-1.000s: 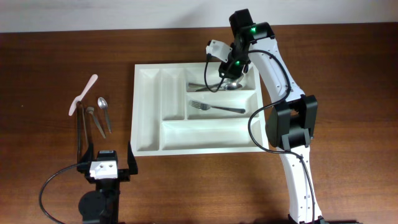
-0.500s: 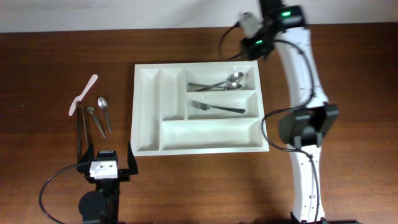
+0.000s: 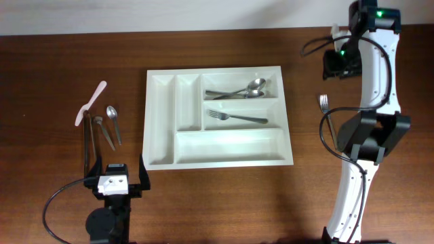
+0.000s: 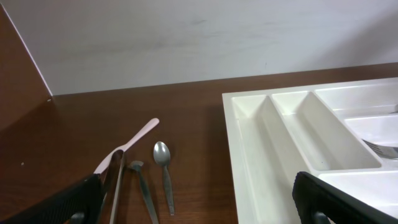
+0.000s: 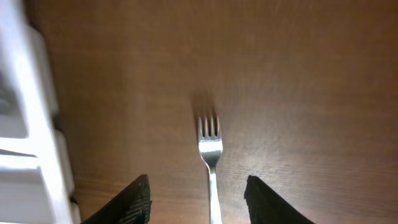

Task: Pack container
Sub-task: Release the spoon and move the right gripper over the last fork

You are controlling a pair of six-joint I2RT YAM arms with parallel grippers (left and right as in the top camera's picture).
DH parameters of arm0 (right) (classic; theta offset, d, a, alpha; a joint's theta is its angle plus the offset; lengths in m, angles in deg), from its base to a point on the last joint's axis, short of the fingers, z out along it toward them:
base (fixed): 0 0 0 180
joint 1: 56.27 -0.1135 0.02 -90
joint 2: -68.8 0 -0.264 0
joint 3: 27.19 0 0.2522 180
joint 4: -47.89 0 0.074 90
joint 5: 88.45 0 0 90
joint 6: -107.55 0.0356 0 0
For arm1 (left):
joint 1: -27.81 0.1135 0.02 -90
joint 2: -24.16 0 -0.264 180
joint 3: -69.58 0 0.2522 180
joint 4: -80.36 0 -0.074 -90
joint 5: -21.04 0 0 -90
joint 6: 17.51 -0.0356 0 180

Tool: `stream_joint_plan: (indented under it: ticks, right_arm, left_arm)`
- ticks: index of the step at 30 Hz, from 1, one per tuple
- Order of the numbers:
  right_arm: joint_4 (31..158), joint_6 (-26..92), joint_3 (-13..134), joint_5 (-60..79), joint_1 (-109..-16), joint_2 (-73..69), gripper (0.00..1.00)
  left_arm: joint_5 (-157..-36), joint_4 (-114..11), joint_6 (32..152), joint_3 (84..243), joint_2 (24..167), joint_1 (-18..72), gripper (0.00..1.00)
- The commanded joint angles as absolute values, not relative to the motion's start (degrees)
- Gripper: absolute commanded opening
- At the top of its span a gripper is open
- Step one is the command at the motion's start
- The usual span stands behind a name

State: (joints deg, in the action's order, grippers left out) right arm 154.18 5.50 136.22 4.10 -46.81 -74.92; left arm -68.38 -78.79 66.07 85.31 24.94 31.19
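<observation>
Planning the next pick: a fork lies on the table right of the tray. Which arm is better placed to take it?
Right. The right pincer, open, lines up with the fork, tines showing between its fingers in the wrist view. The left pincer sits on the far side of the tray.

L arm (image 3: 103, 221) folded, L tool (image 4: 198, 199) jaws wide; R arm (image 3: 381, 74) extended, R tool (image 5: 198, 198) jaws apart, empty.

— What's on the table (image 3: 68, 54)?
— I see a white tray (image 3: 148, 115) mid-table. Left of it, close together, lie a pink spatula (image 3: 91, 104), a spoon (image 3: 113, 123), a small utensil (image 3: 105, 133) and dark tongs (image 3: 87, 146). A fork (image 3: 324, 102) lies alone on the right.
</observation>
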Motion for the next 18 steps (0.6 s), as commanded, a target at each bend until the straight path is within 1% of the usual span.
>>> stream_joint_plan:
  ticks: [1, 5, 9, 18]
  right_arm:
    - [153.5, 6.1, 131.1, 3.2, -46.1, -74.9, 0.49]
    - [152.7, 5.8, 126.9, 3.2, -46.0, -74.9, 0.49]
    - [151.8, 5.6, 124.4, 3.2, -46.0, -74.9, 0.54]
    - [152.3, 5.7, 122.7, 3.2, -45.6, -74.9, 0.54]
  left_arm:
    - [-69.1, -79.0, 65.9, 84.9, 24.5, 31.0, 0.99]
    - [-69.0, -79.0, 65.9, 84.9, 24.5, 31.0, 0.99]
    - [-69.0, -79.0, 65.9, 84.9, 24.5, 31.0, 0.99]
    - [-69.0, -79.0, 65.9, 84.9, 24.5, 31.0, 0.99]
